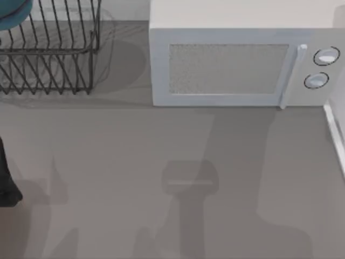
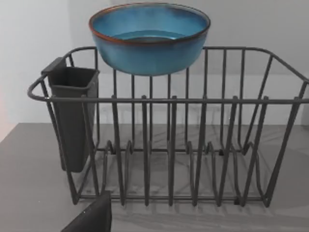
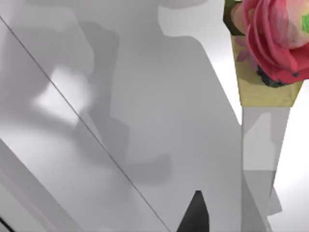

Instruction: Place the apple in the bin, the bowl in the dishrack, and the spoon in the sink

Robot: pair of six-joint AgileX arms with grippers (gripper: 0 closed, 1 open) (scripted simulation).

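The teal-blue bowl (image 2: 149,46) with its reddish rim stands upright at the level of the black wire dishrack's (image 2: 193,145) top bars, toward its far side. I cannot tell if it rests on them. In the top view the bowl (image 1: 13,13) is at the far left corner over the dishrack (image 1: 51,59). A dark part of my left gripper (image 2: 91,217) is just in front of the rack, apart from the bowl and holding nothing. My left arm (image 1: 6,183) is at the table's left edge. A dark tip of my right gripper (image 3: 195,215) hangs over white surfaces. The apple, spoon, bin and sink are out of view.
A white microwave (image 1: 237,65) stands at the back, right of the rack. A black cutlery holder (image 2: 72,116) hangs on one end of the rack. A white raised edge (image 1: 334,135) runs along the table's right side. A pink flower in a tan pot (image 3: 270,53) is near my right gripper.
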